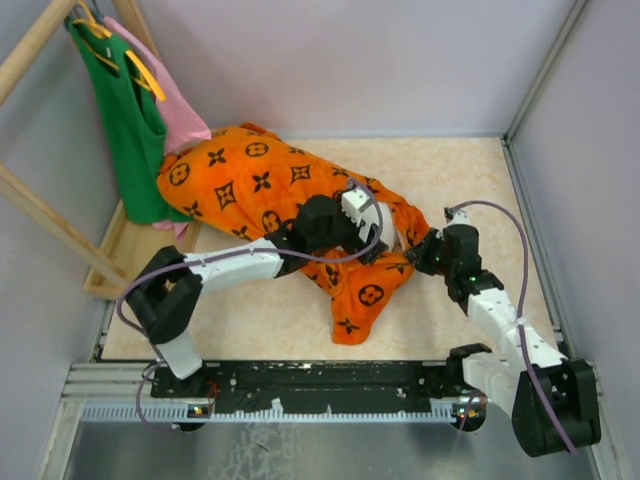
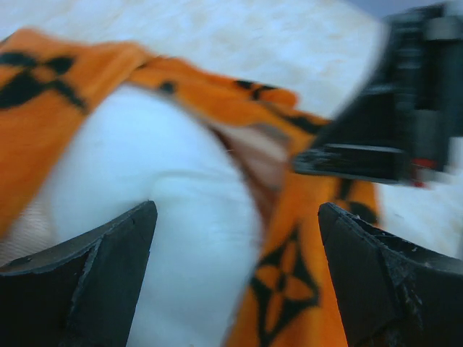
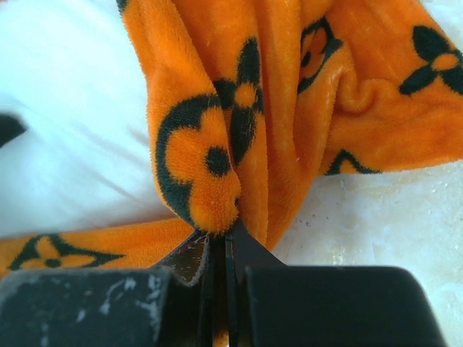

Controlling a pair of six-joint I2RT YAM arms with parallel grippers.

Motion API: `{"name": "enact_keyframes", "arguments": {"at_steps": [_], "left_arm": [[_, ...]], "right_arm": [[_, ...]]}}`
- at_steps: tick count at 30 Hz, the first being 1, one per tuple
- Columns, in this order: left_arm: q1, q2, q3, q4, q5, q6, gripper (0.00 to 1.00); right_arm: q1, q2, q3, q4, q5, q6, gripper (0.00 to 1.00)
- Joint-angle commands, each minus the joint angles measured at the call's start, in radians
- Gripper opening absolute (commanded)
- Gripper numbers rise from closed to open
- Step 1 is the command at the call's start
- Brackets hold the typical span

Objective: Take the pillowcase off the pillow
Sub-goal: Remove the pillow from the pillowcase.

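Pillowcase (image 1: 250, 170) is laid diagonally on the table (image 1: 470, 180). Its far-left end is near the green tank top (image 1: 130, 130) and the pink garment (image 1: 185, 115), which are hung at the far left. The far-left part is seen plump and fully covered, so most of the pillow is judged to be inside. The opening is found at the right end, where a loose flap of orange fabric is draped toward the near side.

Right gripper (image 3: 221, 242): the jaws are closed tight on a fold of the pillowcase hem at the right of the opening, and fabric is pinched between the fingers.

Left gripper (image 2: 237, 217): the jaws are spread wide, 1 finger to each side of the bare white end of the pillow (image 2: 152, 181), which is exposed in the opening. The left wrist view is blurred, so contact with the pillow cannot be confirmed; the fingers are possibly just above it.

Progress: 1 end is uncovered and the hem is gripped. Left to do: the pillow is to be pinned or held, and the case drawn off along nearly its whole length. The task is judged to be at an early stage.
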Motion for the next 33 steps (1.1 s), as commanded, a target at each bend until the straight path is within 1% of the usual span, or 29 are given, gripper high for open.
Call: {"name": "enact_keyframes", "arguments": {"at_steps": [1,3,9,12,13,14,15,17,18,19,21,22,23,25,26,28,29,31,32,33], "left_arm": [[-0.012,0.089,0.052,-0.069,-0.566,-0.037,1.00],[-0.012,0.145,0.103,-0.137,-0.702,-0.052,1.00],[-0.031,0.341,0.269,-0.431,-0.940,-0.121,1.00],[-0.064,0.402,0.303,-0.518,-1.076,-0.113,0.99],[-0.068,0.401,0.292,-0.524,-1.089,-0.108,0.96],[-0.068,0.389,0.270,-0.514,-1.076,-0.100,0.82],[-0.068,0.372,0.239,-0.488,-1.053,-0.087,0.65],[-0.068,0.325,0.180,-0.426,-1.015,-0.054,0.05],[-0.068,0.303,0.155,-0.399,-0.989,-0.014,0.00],[-0.068,0.271,0.122,-0.350,-0.925,0.048,0.00],[-0.068,0.195,0.045,-0.258,-0.704,0.214,0.00],[-0.068,0.152,0.005,-0.242,-0.590,0.272,0.00],[-0.064,0.101,-0.010,-0.246,-0.489,0.299,0.00],[-0.051,0.033,-0.016,-0.292,-0.412,0.308,0.00],[-0.036,0.005,-0.018,-0.323,-0.348,0.326,0.00],[-0.005,-0.037,-0.003,-0.423,-0.191,0.370,0.00],[0.007,-0.046,0.016,-0.495,-0.125,0.393,0.00],[0.031,-0.047,0.064,-0.641,0.022,0.438,0.00],[0.046,-0.044,0.088,-0.705,0.106,0.468,0.00],[0.064,-0.044,0.103,-0.735,0.161,0.476,0.00]], "right_arm": [[-0.019,-0.049,-0.027,-0.019,0.028,-0.021,0.00],[-0.018,-0.059,-0.033,-0.023,0.029,-0.020,0.00],[-0.018,-0.088,-0.037,-0.046,0.032,-0.032,0.00],[-0.018,-0.110,-0.048,-0.050,0.035,-0.033,0.00],[-0.019,-0.119,-0.055,-0.050,0.040,-0.034,0.00],[-0.019,-0.125,-0.062,-0.049,0.046,-0.037,0.00],[-0.018,-0.129,-0.068,-0.047,0.050,-0.039,0.00],[-0.018,-0.127,-0.073,-0.045,0.051,-0.044,0.00],[-0.018,-0.124,-0.070,-0.044,0.047,-0.048,0.00],[-0.018,-0.119,-0.066,-0.043,0.041,-0.053,0.00],[-0.019,-0.115,-0.055,-0.040,0.029,-0.062,0.05],[-0.018,-0.115,-0.054,-0.036,0.023,-0.063,0.06],[-0.018,-0.115,-0.053,-0.027,0.016,-0.064,0.07],[-0.018,-0.113,-0.053,-0.014,0.001,-0.062,0.11],[-0.018,-0.113,-0.050,-0.012,-0.001,-0.063,0.19],[-0.018,-0.114,-0.047,-0.014,-0.008,-0.063,0.46],[-0.018,-0.116,-0.045,-0.014,-0.009,-0.063,0.58],[-0.018,-0.117,-0.039,-0.018,-0.014,-0.066,0.73],[-0.017,-0.118,-0.035,-0.016,-0.019,-0.070,0.78],[-0.017,-0.118,-0.032,-0.010,-0.025,-0.074,0.83]]}}
